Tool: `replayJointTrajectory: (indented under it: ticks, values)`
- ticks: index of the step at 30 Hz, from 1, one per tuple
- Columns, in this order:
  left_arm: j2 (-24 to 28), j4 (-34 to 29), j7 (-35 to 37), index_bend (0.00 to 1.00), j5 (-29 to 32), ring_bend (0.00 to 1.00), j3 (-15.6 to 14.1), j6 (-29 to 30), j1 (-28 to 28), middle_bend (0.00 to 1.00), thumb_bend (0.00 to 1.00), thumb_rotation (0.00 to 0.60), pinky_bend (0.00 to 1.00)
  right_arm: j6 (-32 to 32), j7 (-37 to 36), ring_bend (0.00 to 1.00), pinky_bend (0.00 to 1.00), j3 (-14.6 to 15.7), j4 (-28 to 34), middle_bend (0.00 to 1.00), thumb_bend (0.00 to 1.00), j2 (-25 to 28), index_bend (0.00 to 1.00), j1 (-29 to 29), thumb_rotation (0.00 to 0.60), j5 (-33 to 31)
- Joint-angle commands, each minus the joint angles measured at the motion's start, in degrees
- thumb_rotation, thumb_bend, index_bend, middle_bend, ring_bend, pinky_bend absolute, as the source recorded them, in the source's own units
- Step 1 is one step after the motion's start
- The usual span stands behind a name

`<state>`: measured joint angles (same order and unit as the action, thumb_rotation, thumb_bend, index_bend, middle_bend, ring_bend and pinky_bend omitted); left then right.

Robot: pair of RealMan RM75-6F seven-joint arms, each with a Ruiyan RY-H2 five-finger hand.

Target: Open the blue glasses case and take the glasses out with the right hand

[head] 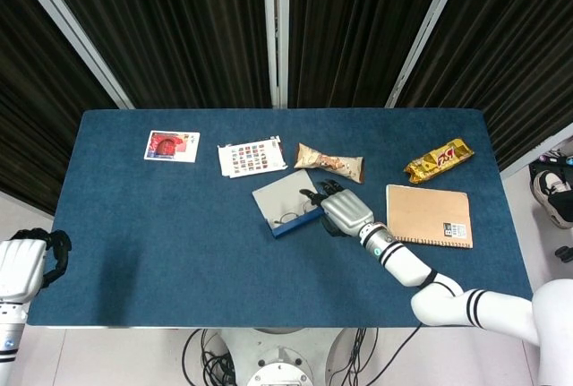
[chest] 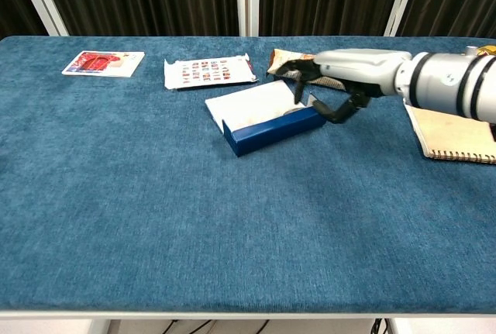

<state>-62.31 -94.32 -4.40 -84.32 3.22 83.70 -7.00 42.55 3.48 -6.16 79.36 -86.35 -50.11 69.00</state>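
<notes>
Head view: one blue glasses case (head: 288, 206) lies open near the middle of the table (head: 161, 225), lid folded back flat, pale lining up. One pair of glasses (head: 288, 218) shows faintly inside, near the case's front blue wall. Right hand (head: 345, 210) sits just beside the case's right end; fingers (head: 315, 196) part-curled and apart, tips at the case's edge, nothing held. Chest view confirms: right hand (chest: 333, 78) at the case's (chest: 267, 117) right end, dark fingers (chest: 339, 109) bent downward, no object between them.

Left hand (head: 25, 265) is off the table's near-left corner, fingers curled in, empty.

Other items, one each:
- picture card (head: 172, 146), far left
- white packet printed with small coloured squares (head: 252, 157), behind the case
- snack in printed wrapper (head: 329, 163), behind the right hand
- gold snack packet (head: 439, 159), far right
- spiral notebook with brown cover (head: 429, 215), right, well apart from the case

Surface: dark blue fabric-covered tabletop. Room: black pleated curtains (head: 179, 28) with pale metal posts behind the table; pale floor, cables (head: 210, 364) below the near edge.
</notes>
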Motion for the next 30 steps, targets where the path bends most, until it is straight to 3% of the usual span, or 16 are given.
replayJointTrajectory:
  ticks: [1,8,16,20,24,30]
  values:
    - [0.0,0.0,-0.1,0.66,0.0,0.45,0.0,0.0,0.0,0.64,0.58,0.600,0.44,-0.4,-0.3,0.00,0.00,0.3,-0.4,0.26,0.63,0.2,0.00,0.3,0.600,0.1]
    - [0.0,0.0,-0.1,0.66,0.1,0.45,0.0,0.0,0.0,0.64,0.58,0.600,0.44,-0.8,-1.7,0.00,0.00,1.3,0.0,0.27,0.63,0.8,0.00,1.0,0.600,2.4]
    - [0.0,0.0,0.0,0.66,0.0,0.45,0.0,0.0,0.0,0.64,0.58,0.600,0.44,2.0,-3.6,0.00,0.00,4.7,7.1,0.29,0.63,4.7,0.00,4.0,0.600,8.4]
    - [0.0,-0.1,-0.2,0.66,0.0,0.45,0.0,0.1,0.0,0.64,0.58,0.600,0.44,1.7,-4.9,0.00,0.00,5.7,10.0,0.29,0.63,4.2,0.00,3.5,0.600,12.2]
    - [0.0,-0.1,-0.1,0.66,0.0,0.45,0.0,0.1,0.0,0.64,0.58,0.600,0.44,-0.2,-5.2,0.00,0.00,5.1,10.2,0.29,0.63,1.4,0.00,1.5,0.600,14.1]
    - [0.1,0.0,0.2,0.66,0.0,0.45,0.0,0.0,0.0,0.64,0.58,0.600,0.44,-2.6,-4.9,0.00,0.00,1.6,7.5,0.27,0.63,-4.2,0.00,-2.1,0.600,13.3]
